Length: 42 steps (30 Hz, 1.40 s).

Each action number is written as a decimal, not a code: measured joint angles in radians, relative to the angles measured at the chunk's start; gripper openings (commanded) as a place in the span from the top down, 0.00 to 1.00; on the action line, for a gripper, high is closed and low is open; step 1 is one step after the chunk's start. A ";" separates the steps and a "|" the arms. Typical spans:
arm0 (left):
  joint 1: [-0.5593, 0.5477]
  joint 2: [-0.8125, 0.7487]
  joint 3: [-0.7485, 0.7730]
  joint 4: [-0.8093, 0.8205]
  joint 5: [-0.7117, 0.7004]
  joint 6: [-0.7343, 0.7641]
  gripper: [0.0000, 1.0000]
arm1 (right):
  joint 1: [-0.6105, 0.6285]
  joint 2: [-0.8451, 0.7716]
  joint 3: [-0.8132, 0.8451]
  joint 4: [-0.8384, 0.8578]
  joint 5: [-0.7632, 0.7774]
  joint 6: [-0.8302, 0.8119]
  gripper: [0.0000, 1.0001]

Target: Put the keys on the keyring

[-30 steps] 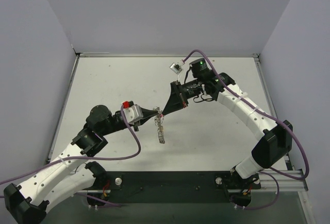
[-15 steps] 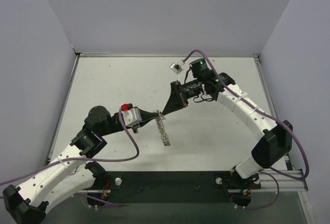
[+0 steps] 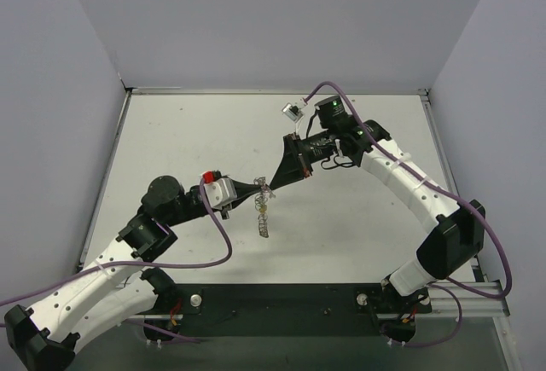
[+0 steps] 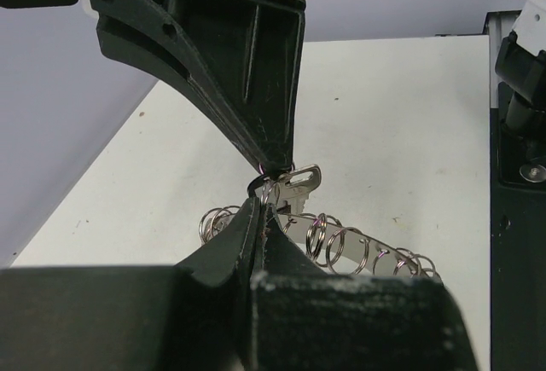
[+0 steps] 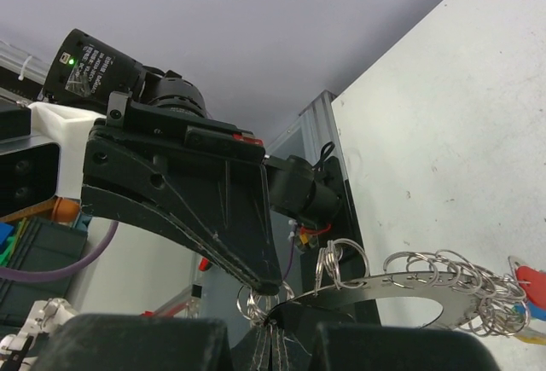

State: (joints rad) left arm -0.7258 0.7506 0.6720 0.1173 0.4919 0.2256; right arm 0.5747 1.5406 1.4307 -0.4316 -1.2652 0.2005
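On the table (image 3: pixel 358 243) I have both arms reaching in to one spot, tip to tip. The left claw (image 3: pixel 258 187) and the right claw (image 3: pixel 273 183) are each pressed together, and their points almost touch.

The keyring (image 3: pixel 263 220) hangs edge-on just below that meeting point. Its long line runs from the tips down toward the table, and it is lifted clear of the table. In the right wrist view the ring's flat rim (image 5: pixel 384 290) runs straight into the left claw's fingers, so I judge the left claw is pinching the ring itself. The right claw is closed on something small at the same rim, and I cannot tell whether that is a loop or a key.

Small wire loops (image 4: pixel 341 247) line the rim away from both claws. A silver key (image 4: pixel 300 183) sits right at the two tips, so neither arm is nearer to it. A red key head (image 5: pixel 531 283) hangs at the far end of the ring.
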 measured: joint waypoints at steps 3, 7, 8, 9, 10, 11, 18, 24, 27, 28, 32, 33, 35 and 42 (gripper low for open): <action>-0.006 0.003 0.000 -0.004 -0.014 0.006 1.00 | -0.005 -0.006 0.000 0.000 -0.004 0.000 1.00; -0.016 0.010 0.000 -0.010 -0.018 0.015 1.00 | -0.005 -0.017 0.000 0.000 -0.008 0.000 1.00; -0.017 0.010 0.000 -0.011 -0.018 0.016 1.00 | -0.005 -0.018 0.000 0.000 -0.008 -0.001 1.00; -0.018 0.011 0.000 -0.011 -0.018 0.018 1.00 | -0.005 -0.018 0.000 0.000 -0.009 0.000 1.00; -0.019 0.011 0.000 -0.011 -0.018 0.019 1.00 | -0.005 -0.018 0.000 0.000 -0.010 0.000 1.00; -0.021 0.011 0.000 -0.012 -0.019 0.020 1.00 | -0.005 -0.018 0.000 0.000 -0.010 0.000 1.00; -0.024 -0.020 -0.010 0.000 -0.014 0.021 1.00 | -0.007 -0.018 0.000 0.000 -0.010 -0.003 1.00; -0.026 -0.055 -0.016 0.013 0.000 0.021 1.00 | -0.011 -0.018 0.000 0.000 -0.010 -0.007 1.00; -0.026 -0.051 -0.016 0.020 0.010 0.021 1.00 | -0.011 -0.018 0.000 0.000 -0.011 -0.008 1.00; -0.026 -0.048 -0.016 0.023 0.013 0.021 1.00 | -0.011 -0.018 0.000 0.000 -0.011 -0.008 1.00; -0.026 -0.027 -0.016 0.024 0.019 0.021 1.00 | -0.011 -0.018 0.000 0.000 -0.011 -0.008 1.00; -0.026 -0.023 -0.016 0.024 0.020 0.021 1.00 | -0.011 -0.018 0.000 0.000 -0.011 -0.008 1.00; -0.026 -0.016 -0.016 0.024 0.022 0.021 1.00 | -0.011 -0.018 0.000 0.000 -0.014 -0.008 1.00; -0.033 -0.015 -0.016 0.037 0.025 0.021 1.00 | -0.011 -0.018 0.000 0.000 -0.019 -0.009 1.00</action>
State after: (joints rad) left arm -0.7589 0.7357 0.6559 0.1543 0.5171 0.2462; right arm 0.5632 1.5223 1.4307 -0.4313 -1.2846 0.1917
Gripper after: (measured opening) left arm 0.022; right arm 0.024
